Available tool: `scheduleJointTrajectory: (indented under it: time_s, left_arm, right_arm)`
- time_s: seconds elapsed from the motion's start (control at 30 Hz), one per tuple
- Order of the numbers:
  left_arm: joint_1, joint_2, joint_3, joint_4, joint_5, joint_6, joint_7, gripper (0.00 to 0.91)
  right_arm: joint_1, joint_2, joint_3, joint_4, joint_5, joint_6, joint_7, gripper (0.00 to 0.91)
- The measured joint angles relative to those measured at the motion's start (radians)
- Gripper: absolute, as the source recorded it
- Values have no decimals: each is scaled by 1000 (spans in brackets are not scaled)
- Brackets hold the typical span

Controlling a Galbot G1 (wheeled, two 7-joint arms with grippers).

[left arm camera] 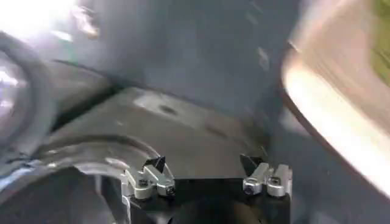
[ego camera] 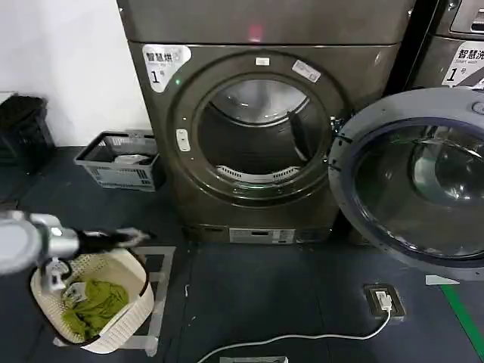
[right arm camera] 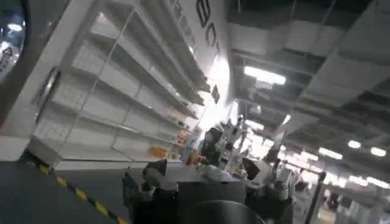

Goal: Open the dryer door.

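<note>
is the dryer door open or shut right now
Open. The dryer door is swung out to the right of the dryer, its grey inner rim facing out, leaving the drum opening uncovered.

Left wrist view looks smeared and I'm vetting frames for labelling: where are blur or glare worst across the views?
Left wrist view: background streaked, top corner blown out, left gripper crisp. Head view: sharp, reflections on the dryer door glass. Right wrist view: ceiling lights flare.

The dryer at the frame's centre is bronze-grey, with a white sticker. A cream basket at lower left holds green cloth.
</note>
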Motion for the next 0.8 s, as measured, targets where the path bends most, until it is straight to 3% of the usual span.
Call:
scheduleJointTrajectory:
  time_s: [0.13,0.23,0.37,0.8]
  left_arm:
    - [1,30,-17,25,123,0,8,907]
    - [2,64,4,39,138,1,12,907]
    - [0,118,67,76,160,2,36,907]
    - [130,203,146,200,-27,3,36,907]
  right_arm:
    - [-3,5,-8,-5,62,-31,26,907]
    - [-3,4,-9,-14,114,-42,39,907]
    - [-3,4,-14,-18,133,-43,40,907]
    - [-4,20,-24,-28,119,-13,38,907]
